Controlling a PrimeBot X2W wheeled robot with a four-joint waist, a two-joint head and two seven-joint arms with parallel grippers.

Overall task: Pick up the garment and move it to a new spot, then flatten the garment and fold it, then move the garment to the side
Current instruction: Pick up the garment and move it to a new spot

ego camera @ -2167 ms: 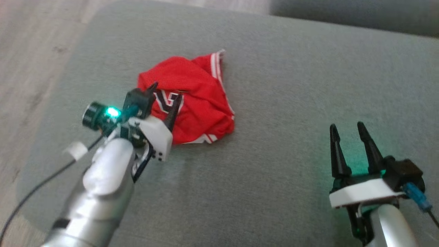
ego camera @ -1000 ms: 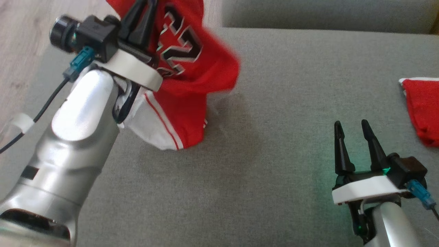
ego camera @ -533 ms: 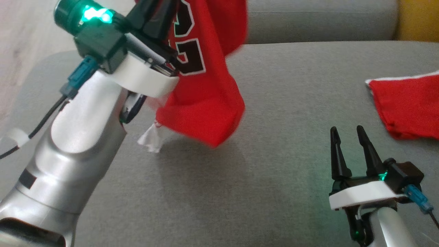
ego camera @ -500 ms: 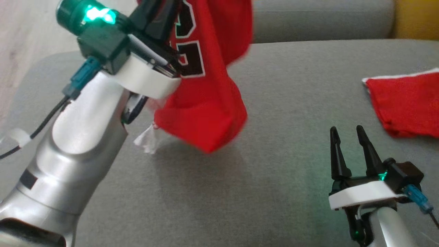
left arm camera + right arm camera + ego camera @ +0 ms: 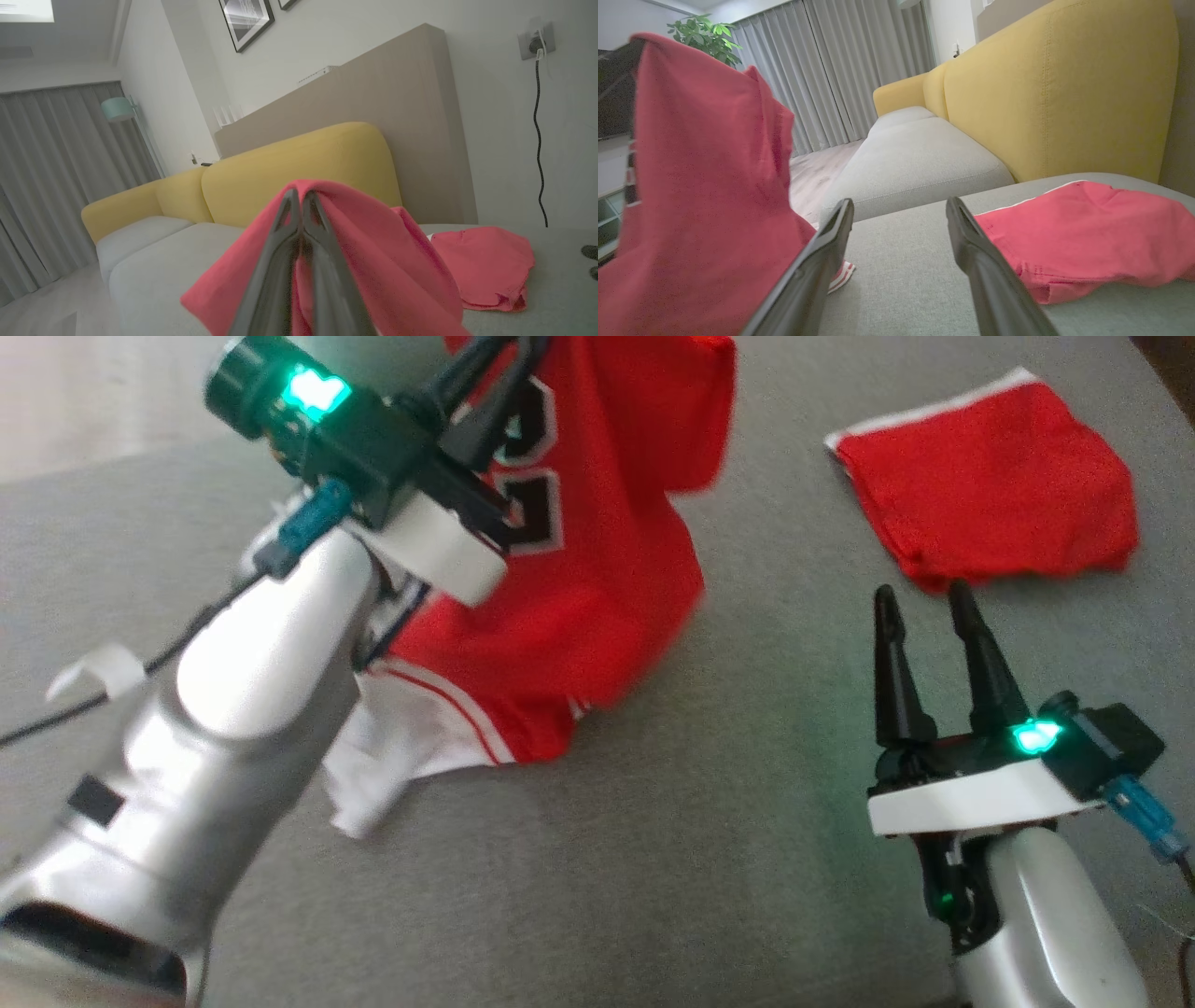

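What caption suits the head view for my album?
Left gripper holds a red numbered jersey over the grey fabric cushion; open right gripper rests near a second red garment.

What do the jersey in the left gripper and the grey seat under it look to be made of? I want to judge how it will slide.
The jersey looks like a thin, soft knit, probably polyester. It is matte red with white striped trim and hangs limp from the shut left gripper. The seat looks like grey woven upholstery, matte with a fine heathered texture. The exact fibres cannot be told.
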